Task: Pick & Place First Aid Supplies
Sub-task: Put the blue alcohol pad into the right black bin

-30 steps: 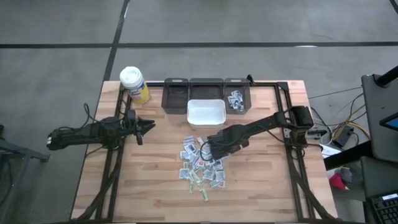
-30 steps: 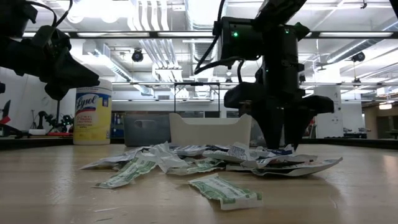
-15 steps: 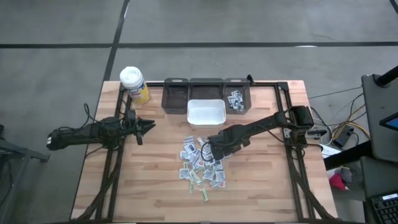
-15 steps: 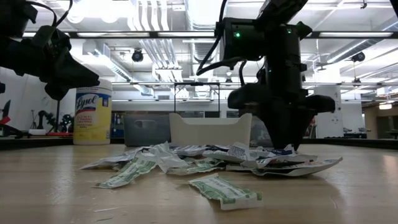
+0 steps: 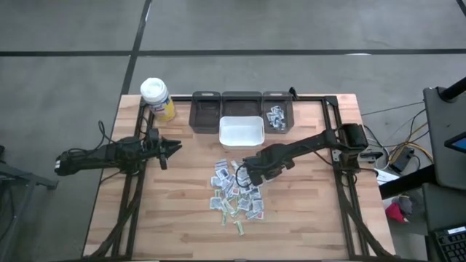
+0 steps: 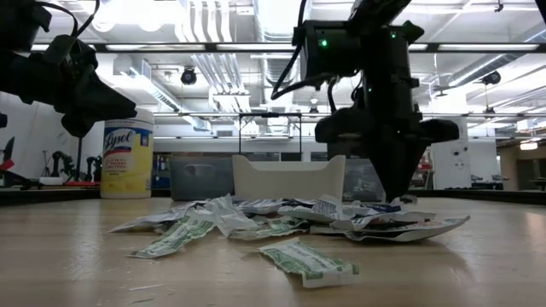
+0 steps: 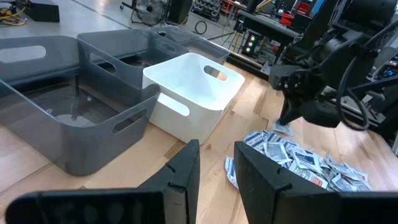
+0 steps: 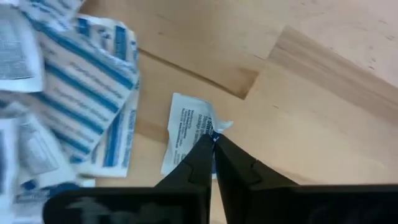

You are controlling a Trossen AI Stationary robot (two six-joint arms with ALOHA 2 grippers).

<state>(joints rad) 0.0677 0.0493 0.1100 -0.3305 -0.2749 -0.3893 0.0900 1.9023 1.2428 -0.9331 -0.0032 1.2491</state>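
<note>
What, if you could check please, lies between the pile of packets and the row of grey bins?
The white bin sits there, just in front of the grey bins and behind the pile of packets; the high view shows it best.

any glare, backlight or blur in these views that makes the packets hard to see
Low view: bright ceiling lights backlight the scene, so the right tool and the left arm read as dark silhouettes, while the packets stay readable. Right wrist view: the small white packet is sharp, the tool's own fingers slightly soft. High view: even light, no glare on the table.
</note>
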